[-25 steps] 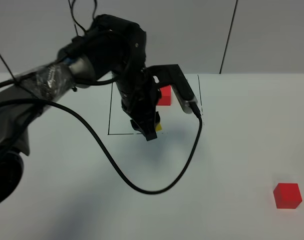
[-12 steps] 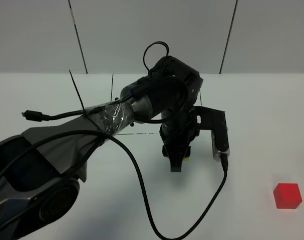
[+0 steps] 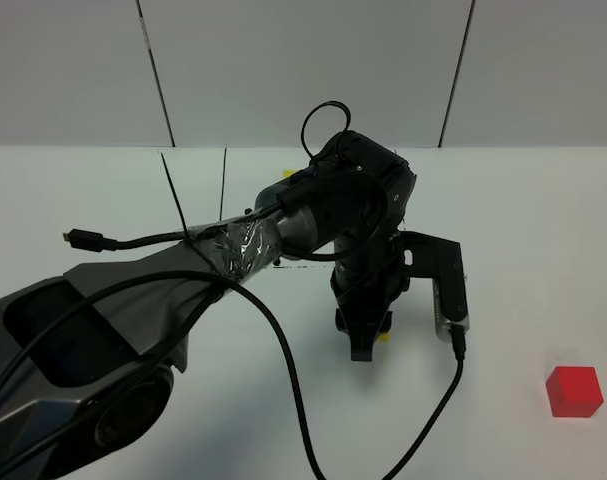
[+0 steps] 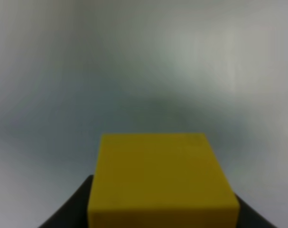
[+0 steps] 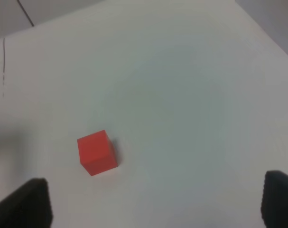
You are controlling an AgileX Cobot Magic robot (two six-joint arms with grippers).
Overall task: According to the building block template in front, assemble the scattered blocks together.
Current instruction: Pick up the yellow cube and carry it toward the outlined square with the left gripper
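My left gripper [image 3: 368, 338] reaches across the middle of the table and is shut on the yellow cube [image 3: 383, 337], just above the white table. The left wrist view shows the yellow cube [image 4: 160, 180] filling the space between the dark fingers [image 4: 70, 211]. The red cube [image 3: 573, 390] lies alone at the front right. It also shows in the right wrist view [image 5: 97, 153], ahead of my right gripper [image 5: 158, 209], which is open and empty. The template is partly hidden behind the left arm.
A black-lined square [image 3: 223, 190] is marked on the white table [image 3: 523, 230] at the back middle, partly covered by the left arm. A black cable [image 3: 283, 360] hangs from the arm over the table's front. A grey wall stands behind.
My left arm has swung out of the marked square, to the right and toward the front, carrying the yellow cube closer to the red cube. The red cube has not moved.
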